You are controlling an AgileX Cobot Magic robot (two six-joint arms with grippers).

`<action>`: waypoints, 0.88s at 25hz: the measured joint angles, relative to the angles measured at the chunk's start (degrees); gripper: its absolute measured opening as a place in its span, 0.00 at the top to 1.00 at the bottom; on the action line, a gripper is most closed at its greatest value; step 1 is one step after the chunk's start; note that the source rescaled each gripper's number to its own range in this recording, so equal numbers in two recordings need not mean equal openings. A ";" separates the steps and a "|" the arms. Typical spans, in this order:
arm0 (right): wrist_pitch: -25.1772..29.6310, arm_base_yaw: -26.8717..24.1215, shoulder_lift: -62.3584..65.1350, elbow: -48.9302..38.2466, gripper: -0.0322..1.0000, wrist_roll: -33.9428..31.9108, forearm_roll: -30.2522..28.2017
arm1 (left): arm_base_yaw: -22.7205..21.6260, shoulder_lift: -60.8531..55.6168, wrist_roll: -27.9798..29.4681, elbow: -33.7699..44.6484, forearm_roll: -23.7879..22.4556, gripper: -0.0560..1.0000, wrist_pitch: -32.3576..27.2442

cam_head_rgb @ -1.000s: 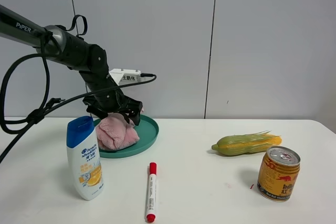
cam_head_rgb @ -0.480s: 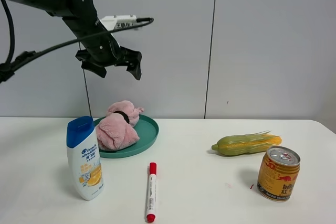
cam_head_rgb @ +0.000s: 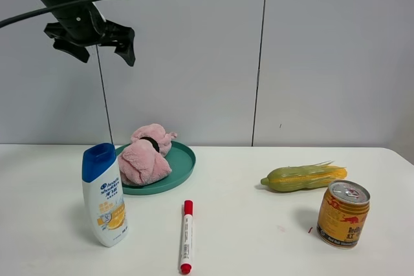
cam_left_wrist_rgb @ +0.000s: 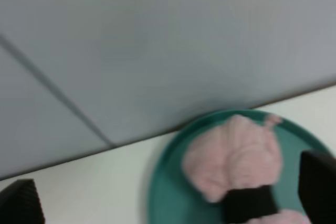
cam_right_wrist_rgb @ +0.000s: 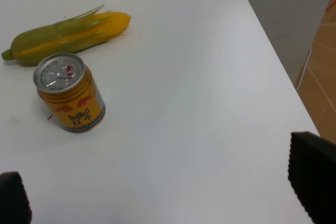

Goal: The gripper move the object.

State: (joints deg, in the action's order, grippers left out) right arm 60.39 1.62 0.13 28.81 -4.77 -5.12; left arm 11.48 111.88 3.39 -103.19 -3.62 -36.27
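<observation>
The pink plush towel bundle with its black band lies on a teal plate at the table's back left. My left gripper is open and empty, high above the table and up-left of the bundle, near the wall. In the left wrist view the bundle and plate lie far below, between the spread fingertips. My right gripper is open and empty above the table's right end; the exterior view does not show it.
A shampoo bottle stands front left, just in front of the plate. A red-capped marker lies front centre. A corn cob and a yellow can sit on the right. The table's right edge is well clear of them.
My left gripper has let go of the bundle on the plate and risen high, up and to the left. The bundle stays on the plate.
</observation>
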 joint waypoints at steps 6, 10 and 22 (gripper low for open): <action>0.00 0.00 0.00 0.00 0.00 0.00 0.00 | -6.51 -3.28 -0.05 0.00 -1.87 0.01 -3.26; 0.00 0.00 0.00 0.00 0.00 0.00 0.00 | -8.71 -6.68 -0.05 0.00 -2.94 0.01 -5.74; 0.00 0.00 0.00 0.00 0.00 0.00 0.00 | -10.04 -20.40 0.15 0.00 -6.15 0.01 -10.49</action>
State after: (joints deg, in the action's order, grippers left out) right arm 60.39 1.62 0.13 28.81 -4.77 -5.12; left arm 1.44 91.48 3.55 -103.19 -9.78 -46.76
